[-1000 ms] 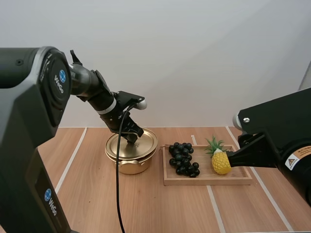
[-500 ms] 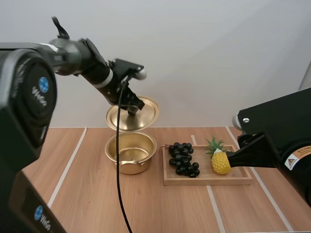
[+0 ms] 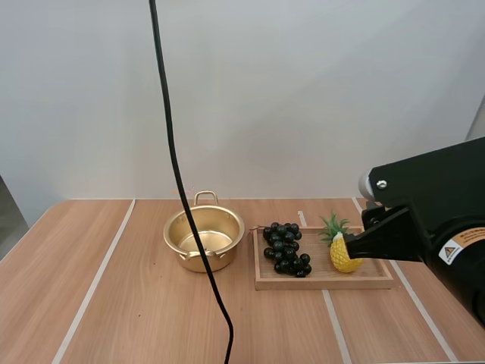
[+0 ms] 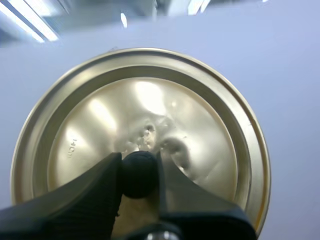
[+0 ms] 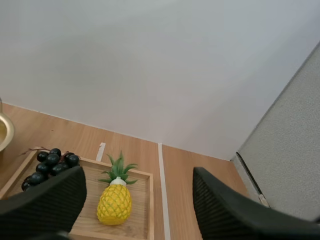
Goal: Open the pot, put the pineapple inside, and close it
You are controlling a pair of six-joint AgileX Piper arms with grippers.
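The gold pot stands open at the table's middle, nothing inside it. Its gold lid is raised in the air, underside away from the camera, and my left gripper is shut on the lid's black knob. The yellow pineapple with green leaves lies on its side at the right end of the wooden tray. In the right wrist view the pineapple sits below and ahead of my right gripper, whose fingers stand wide apart, open and holding nothing.
A bunch of dark grapes lies on the tray's left half, between pot and pineapple. My right arm hangs over the table's right side. A grey panel stands beyond the table's right edge.
My left arm lifted the lid off the pot and rose out of the high view, leaving the pot open. The right arm shifted slightly left toward the pineapple.
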